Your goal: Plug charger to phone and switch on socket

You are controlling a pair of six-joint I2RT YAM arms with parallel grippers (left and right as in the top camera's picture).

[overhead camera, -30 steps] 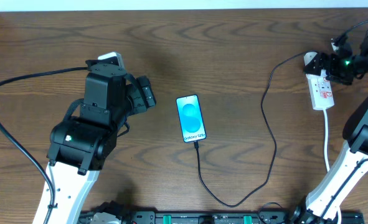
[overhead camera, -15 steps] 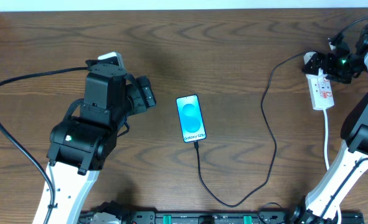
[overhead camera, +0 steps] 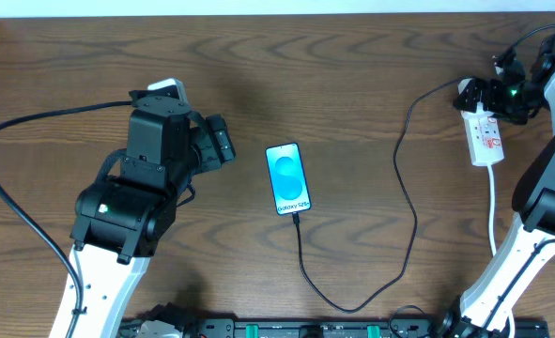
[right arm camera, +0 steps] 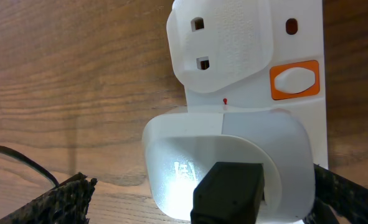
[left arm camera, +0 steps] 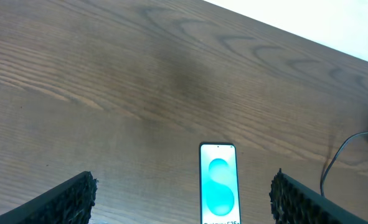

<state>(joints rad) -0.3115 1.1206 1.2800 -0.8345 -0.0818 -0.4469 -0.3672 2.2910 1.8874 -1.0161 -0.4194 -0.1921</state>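
Observation:
The phone (overhead camera: 288,178) lies face up mid-table with its blue-cyan screen lit; it also shows in the left wrist view (left arm camera: 218,186). The thin black charger cable (overhead camera: 411,202) meets the phone's near edge, loops toward the front and runs up to the white adapter (right arm camera: 227,162). The adapter sits in the white socket strip (overhead camera: 486,139), below a free outlet and an orange-framed switch (right arm camera: 294,79). My right gripper (overhead camera: 499,86) is open, with its fingers either side of the adapter (right arm camera: 202,208). My left gripper (overhead camera: 219,141) is open and empty, left of the phone (left arm camera: 184,208).
The socket's white cord (overhead camera: 494,211) runs toward the front beside the right arm's base. A thick black robot cable (overhead camera: 33,122) arcs over the left side. The table's far edge (overhead camera: 277,11) meets a white wall.
My right gripper has shifted slightly to the left over the adapter end of the socket strip. The left arm, phone and cable have not moved.

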